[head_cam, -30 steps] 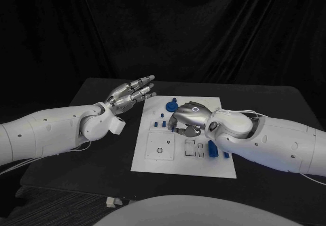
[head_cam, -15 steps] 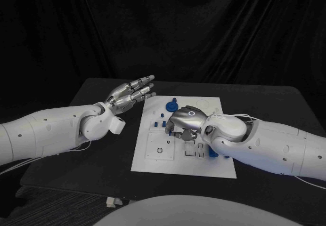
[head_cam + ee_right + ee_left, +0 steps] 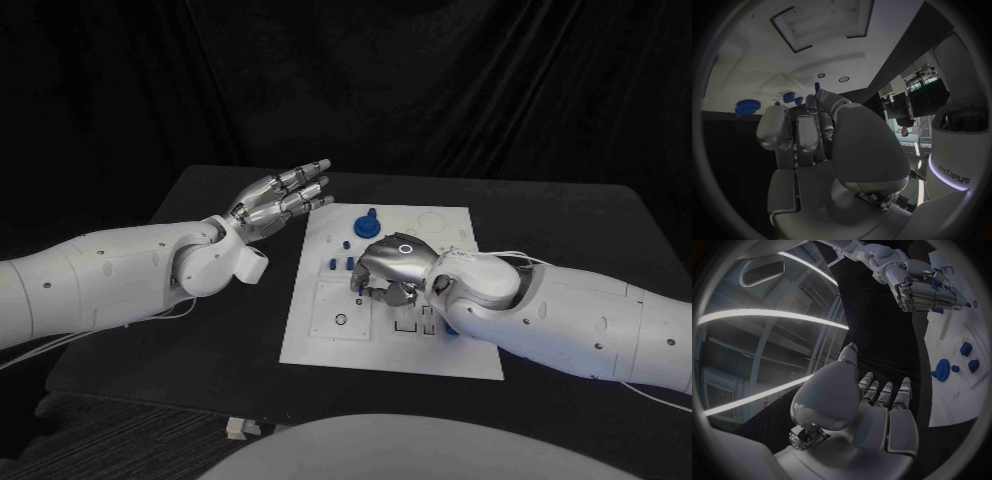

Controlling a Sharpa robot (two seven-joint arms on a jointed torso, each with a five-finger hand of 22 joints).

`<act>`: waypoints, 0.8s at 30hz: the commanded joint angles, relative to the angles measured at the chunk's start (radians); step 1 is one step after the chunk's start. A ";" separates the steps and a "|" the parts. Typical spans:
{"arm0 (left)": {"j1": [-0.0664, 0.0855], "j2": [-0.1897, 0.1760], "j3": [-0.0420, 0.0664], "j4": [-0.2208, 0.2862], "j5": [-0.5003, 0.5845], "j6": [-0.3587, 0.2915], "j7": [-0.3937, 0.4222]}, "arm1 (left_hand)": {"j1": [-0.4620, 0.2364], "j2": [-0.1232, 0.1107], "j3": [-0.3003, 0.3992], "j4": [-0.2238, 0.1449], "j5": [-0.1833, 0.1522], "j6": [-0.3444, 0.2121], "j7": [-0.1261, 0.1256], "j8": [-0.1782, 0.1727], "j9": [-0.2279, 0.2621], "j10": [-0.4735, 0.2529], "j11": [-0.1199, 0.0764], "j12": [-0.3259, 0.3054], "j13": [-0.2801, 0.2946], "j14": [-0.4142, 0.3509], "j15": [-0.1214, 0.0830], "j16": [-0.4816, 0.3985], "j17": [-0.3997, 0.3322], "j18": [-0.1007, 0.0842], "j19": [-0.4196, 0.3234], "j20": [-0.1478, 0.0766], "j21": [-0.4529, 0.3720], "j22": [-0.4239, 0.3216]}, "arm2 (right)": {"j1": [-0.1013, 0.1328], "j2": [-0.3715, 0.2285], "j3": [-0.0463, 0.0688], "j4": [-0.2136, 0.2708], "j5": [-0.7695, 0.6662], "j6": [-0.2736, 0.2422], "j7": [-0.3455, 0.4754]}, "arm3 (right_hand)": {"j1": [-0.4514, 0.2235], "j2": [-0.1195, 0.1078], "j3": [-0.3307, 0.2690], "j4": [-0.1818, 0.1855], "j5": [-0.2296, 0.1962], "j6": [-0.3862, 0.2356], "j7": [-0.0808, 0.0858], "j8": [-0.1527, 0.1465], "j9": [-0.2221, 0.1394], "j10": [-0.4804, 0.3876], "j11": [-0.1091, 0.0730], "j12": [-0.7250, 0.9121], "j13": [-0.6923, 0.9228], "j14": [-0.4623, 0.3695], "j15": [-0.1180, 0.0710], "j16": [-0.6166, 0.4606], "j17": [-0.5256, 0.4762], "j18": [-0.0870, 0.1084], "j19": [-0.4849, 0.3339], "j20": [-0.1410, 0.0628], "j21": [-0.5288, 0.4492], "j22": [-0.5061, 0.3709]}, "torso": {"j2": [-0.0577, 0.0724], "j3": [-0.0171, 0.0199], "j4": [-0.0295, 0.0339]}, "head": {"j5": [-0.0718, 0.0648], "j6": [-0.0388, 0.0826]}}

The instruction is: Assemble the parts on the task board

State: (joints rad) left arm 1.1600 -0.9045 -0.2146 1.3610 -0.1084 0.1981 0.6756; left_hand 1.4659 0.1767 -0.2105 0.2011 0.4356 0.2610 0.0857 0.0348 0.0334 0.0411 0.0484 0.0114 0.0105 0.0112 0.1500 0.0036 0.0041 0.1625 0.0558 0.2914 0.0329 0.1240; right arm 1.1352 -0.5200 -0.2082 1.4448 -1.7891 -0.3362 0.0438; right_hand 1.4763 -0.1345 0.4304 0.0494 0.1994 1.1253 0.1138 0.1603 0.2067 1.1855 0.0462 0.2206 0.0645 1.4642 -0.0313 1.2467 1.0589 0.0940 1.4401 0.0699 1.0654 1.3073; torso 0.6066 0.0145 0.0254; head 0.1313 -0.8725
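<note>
The white task board [image 3: 332,338] lies mid-table. A blue gear-like part [image 3: 366,218] and small blue pegs [image 3: 338,263] stand near its far end. My right hand [image 3: 389,270] hovers low over the board's middle with its fingers curled in; bits of a blue part [image 3: 809,109] show between its fingertips. The right forearm hides another blue piece [image 3: 451,328] almost fully. My left hand [image 3: 281,195] is raised off the board's far left corner, fingers straight and apart, holding nothing. The left wrist view shows the right hand [image 3: 920,287] above the board [image 3: 954,390].
A square recess [image 3: 343,305] and small slots [image 3: 418,320] mark the board's near half. Bare black table [image 3: 188,340] lies to the left of the board and in front of it. My right forearm [image 3: 577,320] crosses the board's right edge.
My right hand has moved toward me and down over the board's middle, its forearm now covering the standing blue piece. The left hand has stayed still.
</note>
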 commanded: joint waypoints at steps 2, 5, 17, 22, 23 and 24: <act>-0.002 0.003 0.001 -0.001 0.007 0.006 0.013 | 0.005 0.000 -0.001 -0.007 0.004 0.002 0.001 0.006 0.001 -0.005 -0.001 0.003 0.000 -0.003 0.004 0.002 -0.001 0.006 -0.004 0.000 -0.005 0.002 | -0.007 0.004 0.001 -0.003 -0.009 -0.002 -0.018 | -0.001 -0.008 0.002 -0.005 0.005 -0.005 0.001 -0.005 0.000 -0.001 0.007 -0.003 0.002 0.017 0.002 0.007 0.001 -0.004 0.004 0.002 0.006 0.140 | 0.001 0.0000 0.0002 | 0.002 0.000; -0.002 0.004 0.001 -0.002 0.007 0.007 0.012 | 0.005 0.000 -0.001 -0.007 0.004 0.002 0.001 0.006 0.001 -0.005 -0.001 0.003 0.000 -0.003 0.004 0.002 -0.001 0.006 -0.003 0.000 -0.005 0.002 | -0.010 0.007 0.001 -0.004 -0.009 -0.001 -0.018 | -0.001 -0.008 0.002 -0.005 0.005 -0.005 0.001 -0.005 0.000 -0.001 0.007 -0.003 0.002 0.017 0.002 0.007 0.001 -0.004 0.004 0.002 0.006 0.140 | 0.000 -0.0004 -0.0001 | 0.003 0.000; -0.005 0.006 0.001 -0.007 0.007 0.011 0.011 | 0.005 0.000 -0.001 -0.007 0.004 0.002 0.001 0.006 0.001 -0.005 -0.001 0.003 0.000 -0.003 0.005 0.002 -0.001 0.006 -0.003 0.000 -0.005 0.003 | -0.025 0.012 0.001 -0.009 -0.009 0.003 -0.022 | -0.001 -0.008 0.002 -0.005 0.005 -0.006 0.001 -0.005 0.000 0.000 0.007 -0.004 0.002 0.017 0.002 0.007 0.001 -0.004 0.004 0.002 0.007 0.140 | 0.001 -0.0005 0.0006 | 0.000 0.000; -0.005 0.007 0.001 -0.008 0.007 0.012 0.009 | 0.005 0.000 -0.002 -0.007 0.004 0.002 0.001 0.006 0.001 -0.006 0.000 0.003 0.000 -0.003 0.005 0.002 -0.001 0.006 -0.003 0.001 -0.005 0.004 | -0.028 0.013 0.001 -0.009 -0.009 0.005 -0.026 | -0.001 -0.008 0.003 -0.006 0.008 -0.007 0.001 -0.007 0.000 0.000 0.007 -0.005 0.002 0.017 0.002 0.006 0.000 -0.004 0.004 0.002 0.006 0.140 | 0.001 -0.0002 0.0004 | 0.001 0.000; -0.006 0.007 0.001 -0.008 0.007 0.013 0.009 | 0.005 0.000 -0.002 -0.007 0.004 0.002 0.001 0.006 0.001 -0.006 0.000 0.003 0.000 -0.003 0.005 0.002 -0.001 0.006 -0.003 0.001 -0.005 0.004 | -0.028 0.013 0.001 -0.009 -0.009 0.006 -0.026 | 0.000 -0.008 0.004 -0.006 0.009 -0.007 0.002 -0.008 0.000 0.001 0.007 -0.006 0.002 0.017 0.002 0.007 0.001 -0.004 0.004 0.002 0.006 0.140 | 0.000 -0.0002 0.0002 | 0.001 0.000; -0.006 0.008 0.001 -0.009 0.007 0.013 0.009 | 0.005 0.001 -0.002 -0.008 0.003 0.002 0.001 0.006 0.001 -0.006 0.000 0.003 0.000 -0.003 0.005 0.002 0.000 0.006 -0.002 0.001 -0.005 0.004 | -0.028 0.014 0.001 -0.009 -0.009 0.007 -0.027 | 0.000 -0.008 0.005 -0.007 0.012 -0.008 0.002 -0.009 0.000 0.001 0.007 -0.007 0.002 0.017 0.002 0.006 0.000 -0.003 0.004 0.002 0.005 0.140 | 0.000 -0.0002 0.0001 | 0.001 0.000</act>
State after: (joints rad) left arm 1.1560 -0.8991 -0.2146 1.3516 -0.1084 0.1996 0.6743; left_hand 1.4659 0.1767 -0.2133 0.1984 0.4355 0.2610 0.0857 0.0348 0.0332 0.0410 0.0483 0.0114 0.0104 0.0112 0.1501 0.0036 0.0041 0.1625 0.0559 0.2915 0.0329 0.1262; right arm 1.1096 -0.5074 -0.2081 1.4353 -1.7899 -0.3350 0.0387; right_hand 1.4763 -0.1345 0.4333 0.0465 0.2084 1.1236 0.1121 0.1554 0.2059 1.1855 0.0462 0.2194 0.0649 1.4642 -0.0313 1.2467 1.0586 0.0940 1.4401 0.0699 1.0653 1.3079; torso 0.6072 0.0140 0.0258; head 0.1313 -0.8725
